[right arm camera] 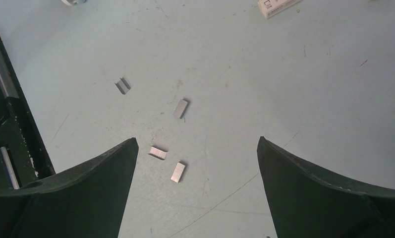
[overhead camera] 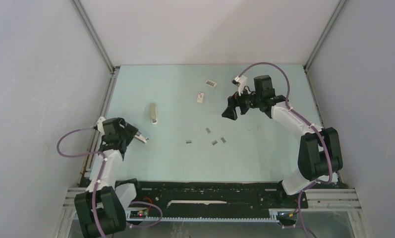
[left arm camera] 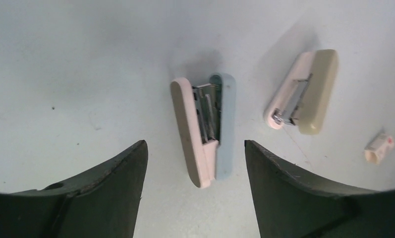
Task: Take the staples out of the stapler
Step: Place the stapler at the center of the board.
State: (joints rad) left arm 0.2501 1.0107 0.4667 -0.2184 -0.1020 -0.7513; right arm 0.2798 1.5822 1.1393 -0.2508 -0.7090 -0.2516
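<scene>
A small pink-and-blue stapler (left arm camera: 204, 130) lies on its side on the table, its metal magazine showing between the two halves. My left gripper (left arm camera: 195, 144) is open. Its fingers stand either side of the stapler's near end without touching it. From above, the stapler (overhead camera: 141, 138) shows just off the left gripper (overhead camera: 135, 133). Several short silvery staples (right arm camera: 178, 172) lie loose on the table under my right gripper (right arm camera: 195, 141), which hangs open and empty. The top view has the staples (overhead camera: 214, 142) mid-table, nearer than the right gripper (overhead camera: 230, 111).
A beige stapler (left arm camera: 304, 91) lies just right of the pink one, seen from above as (overhead camera: 154, 113). A small white piece (overhead camera: 200, 97) and a white box (overhead camera: 211, 83) lie further back. White walls surround the table, and a black rail (overhead camera: 210, 191) runs along its near edge.
</scene>
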